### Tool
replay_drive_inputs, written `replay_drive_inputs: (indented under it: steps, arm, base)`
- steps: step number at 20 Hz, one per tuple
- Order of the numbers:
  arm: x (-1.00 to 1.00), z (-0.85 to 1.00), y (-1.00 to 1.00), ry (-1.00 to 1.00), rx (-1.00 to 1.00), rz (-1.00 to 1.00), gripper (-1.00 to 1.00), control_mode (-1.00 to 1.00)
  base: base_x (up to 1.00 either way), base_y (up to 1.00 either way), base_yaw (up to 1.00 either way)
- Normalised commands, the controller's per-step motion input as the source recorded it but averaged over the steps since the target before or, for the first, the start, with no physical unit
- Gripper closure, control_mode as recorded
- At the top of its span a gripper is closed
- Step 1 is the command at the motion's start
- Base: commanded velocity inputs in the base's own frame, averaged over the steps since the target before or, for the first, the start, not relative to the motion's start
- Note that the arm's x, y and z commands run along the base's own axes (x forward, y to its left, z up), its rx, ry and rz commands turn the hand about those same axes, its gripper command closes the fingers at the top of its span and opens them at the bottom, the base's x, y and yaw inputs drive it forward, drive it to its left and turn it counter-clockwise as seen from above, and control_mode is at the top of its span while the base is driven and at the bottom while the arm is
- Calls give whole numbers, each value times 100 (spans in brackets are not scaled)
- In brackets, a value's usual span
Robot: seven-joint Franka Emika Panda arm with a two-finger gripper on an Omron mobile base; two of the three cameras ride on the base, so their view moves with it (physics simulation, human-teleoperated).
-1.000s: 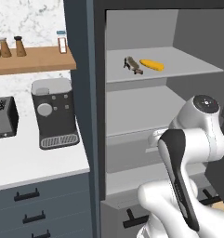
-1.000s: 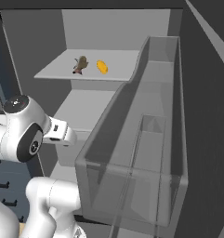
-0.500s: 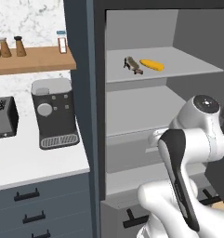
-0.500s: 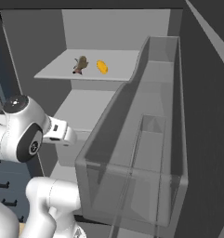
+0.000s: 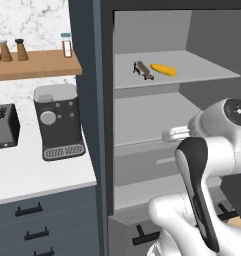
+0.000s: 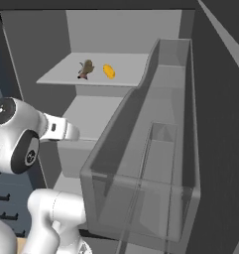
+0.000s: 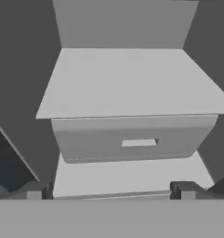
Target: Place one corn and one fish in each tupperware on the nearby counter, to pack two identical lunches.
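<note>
Open fridge ahead, door swung out to the right. Fish (image 5: 142,70) and corn (image 5: 163,70) are lying side by side on the upper shelf (image 5: 202,67), fish to the left, near each other but apart; same pair in the right base view: fish (image 6: 85,68), corn (image 6: 109,71). Gripper (image 7: 111,190) is facing the lower shelf and drawer (image 7: 132,138), fingers (image 7: 34,190) spread wide, nothing between them. Counter (image 5: 37,175) is sitting left of the fridge, carrying a coffee machine (image 5: 58,121) and toaster (image 5: 3,127).
</note>
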Motion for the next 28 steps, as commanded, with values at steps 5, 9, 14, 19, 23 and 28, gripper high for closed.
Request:
replay_drive_inputs:
  steps: [5,9,14,19,23,28]
  arm:
    - [0,52,7,-22,2,0,-100,-100]
    - [4,73,11,-13,3,-1,-100,-100]
    - [13,94,0,-4,10,-2,-100,-100]
    - [17,90,0,-1,13,0,-100,-100]
    - [56,13,-4,0,4,0,-100,-100]
    - [82,-2,-14,3,0,0,-100,-100]
  base:
    - [0,0,0]
    - [0,0,0]
    - [0,0,0]
    - [0,0,0]
    - [0,0,0]
    - [0,0,0]
